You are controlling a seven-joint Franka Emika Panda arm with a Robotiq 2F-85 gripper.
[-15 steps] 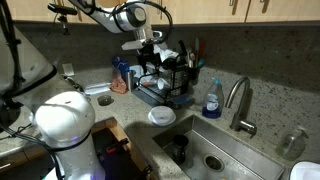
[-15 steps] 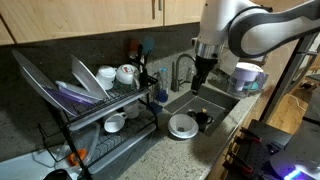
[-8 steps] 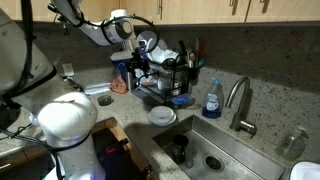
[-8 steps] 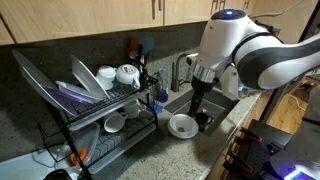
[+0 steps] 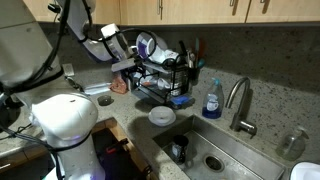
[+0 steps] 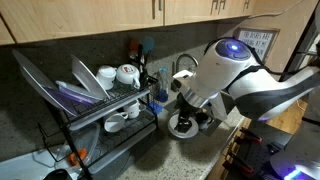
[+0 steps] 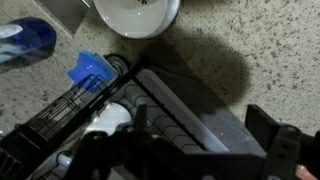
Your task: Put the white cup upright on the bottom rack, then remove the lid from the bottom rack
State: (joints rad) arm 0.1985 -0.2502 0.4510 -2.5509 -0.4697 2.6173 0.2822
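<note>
The black two-tier wire rack (image 6: 95, 110) stands on the counter and shows in both exterior views (image 5: 165, 78). On its bottom tier sit small white pieces; one is the white cup (image 6: 115, 124), and I cannot tell whether it is upright. In the wrist view the rack's dark tray (image 7: 190, 110) fills the lower frame, with a white rounded piece (image 7: 108, 118) among the wires. My gripper (image 7: 185, 150) is open and empty, its dark fingers spread above the tray's end. It hangs high by the rack's end (image 6: 176, 100). I cannot pick out a lid.
A shallow white bowl (image 6: 183, 126) lies on the counter beside the sink (image 5: 215, 155); it also shows in the wrist view (image 7: 135, 12). A blue soap bottle (image 5: 211, 100) and faucet (image 5: 238, 100) stand behind the sink. Plates and cups fill the top tier (image 6: 100, 80).
The arm has swung across and a little down, still high above the counter, near the rack's end. Nothing on the rack has moved.
</note>
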